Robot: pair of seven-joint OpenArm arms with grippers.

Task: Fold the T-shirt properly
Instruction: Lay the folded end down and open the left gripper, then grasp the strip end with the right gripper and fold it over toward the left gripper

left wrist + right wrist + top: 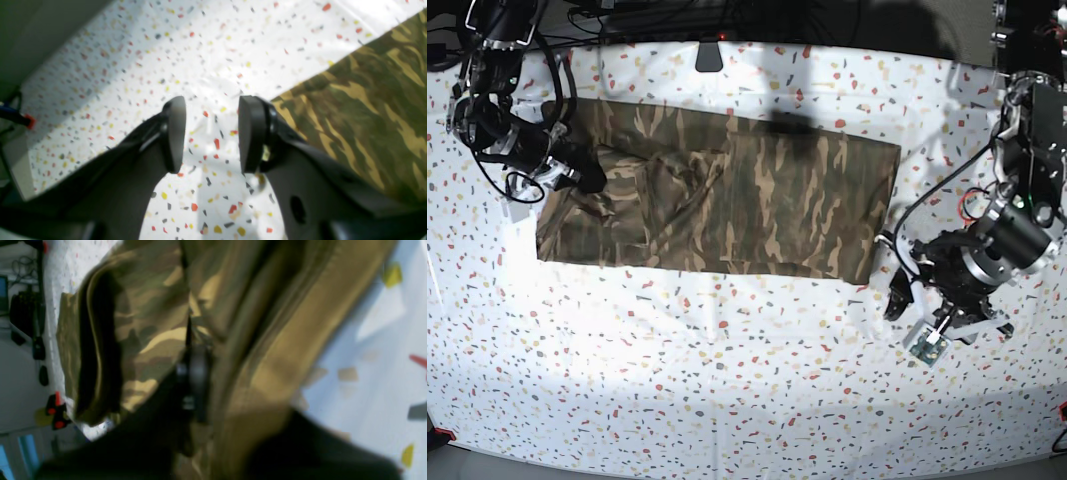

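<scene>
Camouflage T-shirt [727,200] lies folded into a creased band, one end bunched.

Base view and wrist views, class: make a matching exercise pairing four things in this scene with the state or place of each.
Column one:
1. T-shirt
2. left gripper
3. right gripper
4. table

Column two:
A. jaws apart over bare tabletop, holding nothing
B. white, speckled with coloured flecks
C. camouflage cloth lying partly folded
D. jaws shut on camouflage cloth at the shirt's edge

Pairs: 1-C, 2-A, 3-D, 4-B
</scene>
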